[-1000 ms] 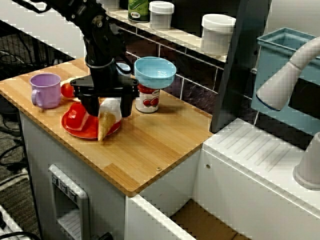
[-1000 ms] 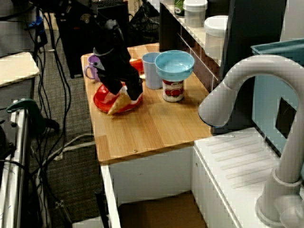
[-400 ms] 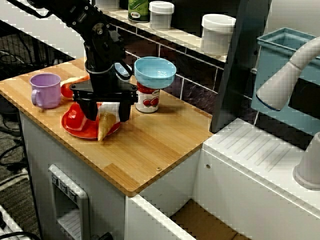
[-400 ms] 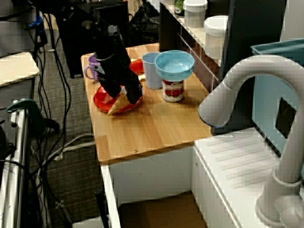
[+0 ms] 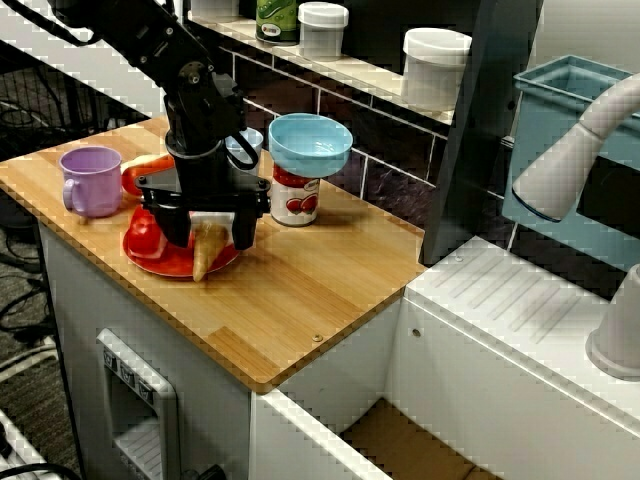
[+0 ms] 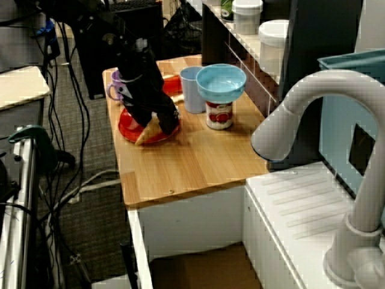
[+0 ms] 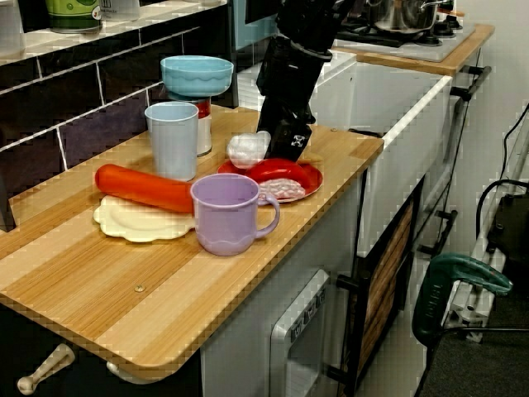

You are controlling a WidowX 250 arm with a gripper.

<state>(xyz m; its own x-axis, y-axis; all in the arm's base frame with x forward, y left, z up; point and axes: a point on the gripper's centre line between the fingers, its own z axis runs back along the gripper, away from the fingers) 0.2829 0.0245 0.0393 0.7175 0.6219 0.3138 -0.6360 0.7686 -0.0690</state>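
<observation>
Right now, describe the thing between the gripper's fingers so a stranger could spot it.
On the wooden counter, find the red plate beside the purple mug. The toy ice cream cone lies on it under the gripper: a tan pointed cone with a white scoop, unlike the red piece beside it.

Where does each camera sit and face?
The view from the front: high before the counter, facing the tiled wall; arm and gripper over the red plate.
The view from the sink end: behind the faucet, looking along the counter; same arm.
The view from the mug end: low, behind the purple mug, facing the stove; arm's end shows.
All share red plate and blue bowl.
</observation>
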